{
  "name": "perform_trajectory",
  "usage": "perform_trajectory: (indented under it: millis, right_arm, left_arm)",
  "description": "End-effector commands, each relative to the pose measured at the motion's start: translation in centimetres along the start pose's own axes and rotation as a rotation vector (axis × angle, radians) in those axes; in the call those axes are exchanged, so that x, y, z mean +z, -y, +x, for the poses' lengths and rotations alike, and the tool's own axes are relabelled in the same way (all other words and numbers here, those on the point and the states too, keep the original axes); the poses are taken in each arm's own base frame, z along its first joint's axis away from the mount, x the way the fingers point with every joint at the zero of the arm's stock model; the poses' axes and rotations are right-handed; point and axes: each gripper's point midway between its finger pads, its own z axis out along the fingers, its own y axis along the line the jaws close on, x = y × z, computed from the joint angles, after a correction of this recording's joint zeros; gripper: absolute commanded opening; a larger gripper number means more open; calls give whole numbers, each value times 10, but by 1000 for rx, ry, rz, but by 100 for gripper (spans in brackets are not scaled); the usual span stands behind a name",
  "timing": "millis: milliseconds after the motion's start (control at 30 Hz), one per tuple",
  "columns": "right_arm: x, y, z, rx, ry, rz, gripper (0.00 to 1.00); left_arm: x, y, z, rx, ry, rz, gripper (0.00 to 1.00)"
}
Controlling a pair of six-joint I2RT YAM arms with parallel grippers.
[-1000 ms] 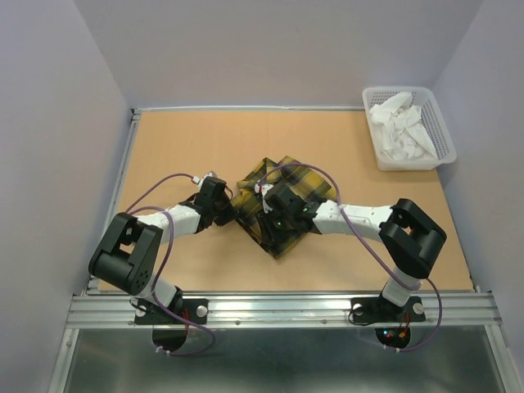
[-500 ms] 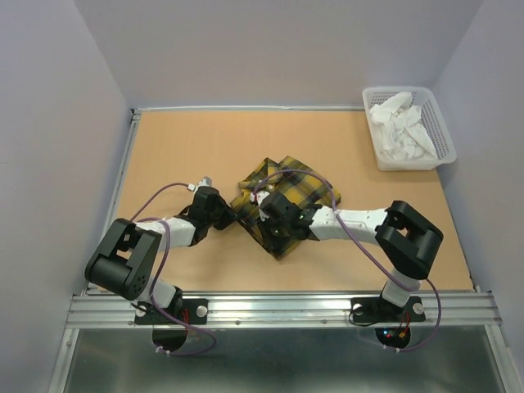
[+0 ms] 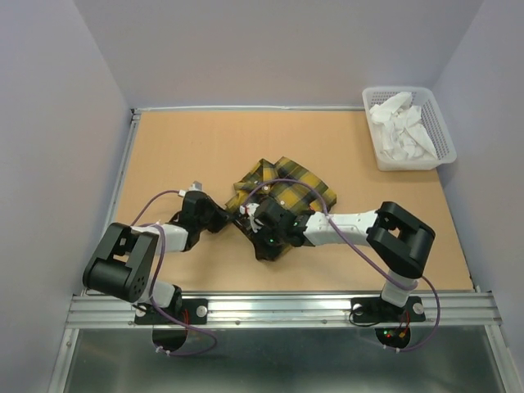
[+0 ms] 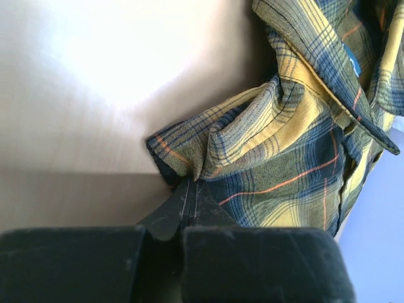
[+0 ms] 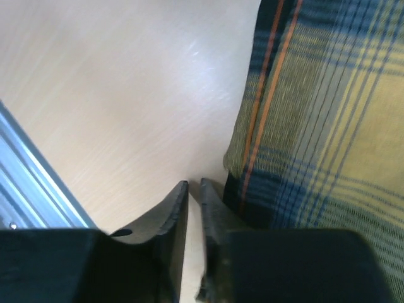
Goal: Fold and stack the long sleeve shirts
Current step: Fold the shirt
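One yellow and dark plaid long sleeve shirt point(image 3: 286, 190) lies bunched and partly folded in the middle of the table. My left gripper point(image 3: 226, 219) is at its left edge, low over the table. In the left wrist view the gripper point(image 4: 191, 184) is shut on a corner fold of the shirt point(image 4: 284, 158). My right gripper point(image 3: 264, 237) is at the shirt's near corner. In the right wrist view this gripper point(image 5: 194, 184) is all but shut, with bare table showing in the thin slit. The shirt's edge point(image 5: 315, 126) lies just right of its right finger.
A white basket point(image 3: 446, 139) with crumpled white cloths stands at the back right corner. A metal rail point(image 3: 278, 307) runs along the near edge and also shows in the right wrist view point(image 5: 28, 183). Walls close in the table's left, back and right.
The right gripper has moved left and toward the near edge. The shirt's left side has shifted a little left with the left gripper. The right gripper now sits at the shirt's near corner.
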Motion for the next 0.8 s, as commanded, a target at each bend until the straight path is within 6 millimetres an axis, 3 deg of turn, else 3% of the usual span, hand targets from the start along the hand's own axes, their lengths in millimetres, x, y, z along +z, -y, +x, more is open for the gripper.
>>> perform_trajectory:
  millis: [0,33,100,200,233,300,333,400,467,533,667,767]
  right_arm:
    - [-9,-13,-10,-29,15,-30,28]
    - [-17,-15,-29,-32,63,-14,40]
    - [-33,-15,-51,-35,123,14,52]
    - [-52,-8,-79,-11,195,57,59]
    - [-66,2,-94,20,239,69,61]
    - [-86,24,-110,88,293,73,66]
    - [-100,29,-118,112,327,64,66]
    - [-119,56,-130,168,375,81,67]
    - [-142,72,-139,192,434,107,75]
    - [-162,96,-147,231,485,146,78]
    - [-194,145,-151,340,563,224,80]
    - [-203,160,-156,411,613,194,76]
  left_arm:
    - [-3,-4,-21,42,41,-4,0]
    - [-2,2,-33,52,60,8,0]
    - [1,10,-53,116,78,6,0]
    - [8,16,-71,196,72,-20,5]
    - [12,28,-85,252,84,-13,8]
    - [12,32,-91,273,71,-31,20]
    - [9,44,-99,286,82,-20,37]
    - [-5,65,-111,314,126,18,56]
    - [-17,72,-115,314,147,18,76]
    - [-36,80,-120,317,186,20,87]
    - [-66,104,-120,271,224,88,91]
    - [-70,133,-104,262,195,182,91]
